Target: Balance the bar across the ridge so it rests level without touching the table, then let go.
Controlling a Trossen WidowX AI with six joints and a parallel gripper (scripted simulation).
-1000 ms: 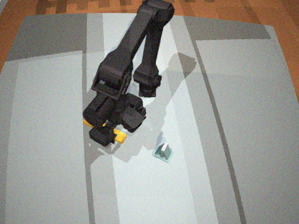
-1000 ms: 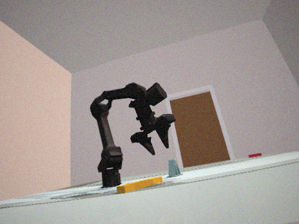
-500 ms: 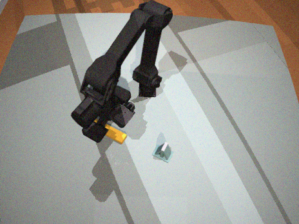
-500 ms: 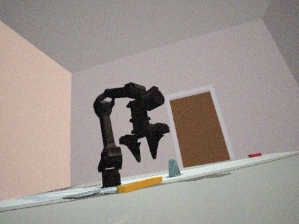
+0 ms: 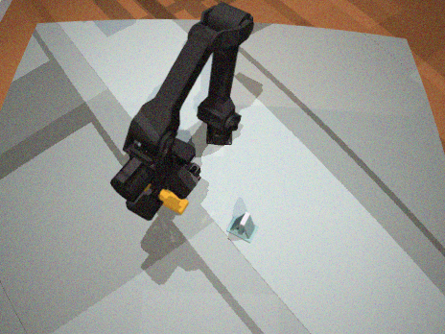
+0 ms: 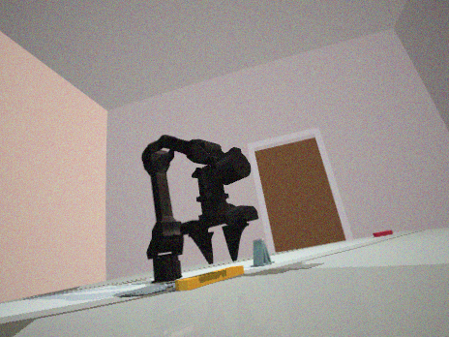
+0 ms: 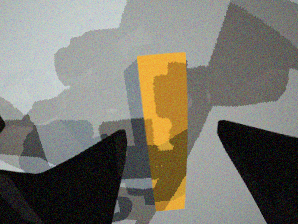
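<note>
The yellow-orange bar (image 5: 175,202) (image 6: 233,272) (image 7: 165,100) lies flat on the table, partly hidden under the arm in the top view. My gripper (image 6: 223,261) (image 7: 172,131) is open and empty. It points down above the bar, and the bar shows between the two fingertips in the wrist view, running lengthwise between them, slightly tilted. The fingertips are hidden in the top view. The ridge, a small grey-teal wedge (image 5: 242,226) (image 6: 261,254) with a narrow top, stands upright on the table, apart from the bar and bearing nothing. It is not visible in the wrist view.
The arm's base (image 5: 220,134) (image 6: 166,268) stands on the pale table (image 5: 345,230). A small red object (image 6: 382,233) shows far off at the right in the exterior view. Strong shadows of the arm fall across the bar and table.
</note>
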